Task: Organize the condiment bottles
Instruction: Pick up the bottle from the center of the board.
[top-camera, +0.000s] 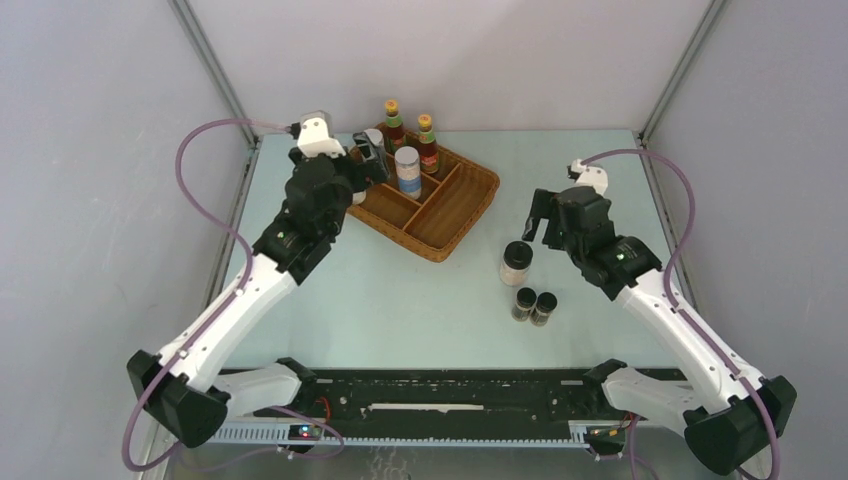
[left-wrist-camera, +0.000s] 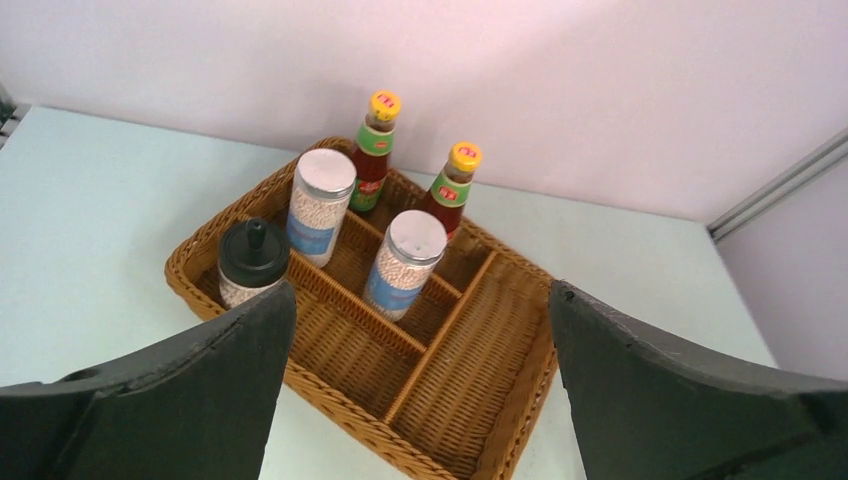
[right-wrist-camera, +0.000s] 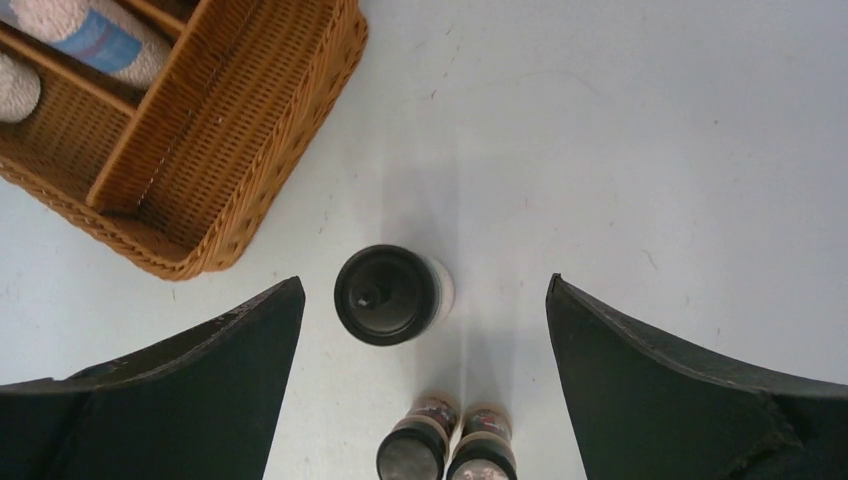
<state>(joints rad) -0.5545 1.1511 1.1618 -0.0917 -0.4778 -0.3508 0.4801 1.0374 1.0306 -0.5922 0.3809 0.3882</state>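
Gaping empty: left hand (left-wrist-camera: 420, 295) by wicker tray (top-camera: 445, 215), right hand (right-wrist-camera: 425, 290) nr beige shaker (right-wrist-camera: 385, 295).

Tray (right-wrist-camera: 290, 140): woven wicker, brown, rough, bumpy.
Jars (left-wrist-camera: 320, 205): clear shiny sides; silver lids, dull metal look; blue labels, paper look.
Sauce bottles (left-wrist-camera: 375, 150): clear, glossy; yellow caps, smooth plastic; green neck bands, shiny.
Shakers (right-wrist-camera: 385, 295): black caps, shiny plastic; clear sides.
Vials (right-wrist-camera: 412, 450): dark smooth caps; what they are made of, hard to tell.
Table (right-wrist-camera: 650, 150): pale, smooth, matt, few faint scuffs.
Arms (top-camera: 235, 305): white shiny plastic shells, black matt parts.
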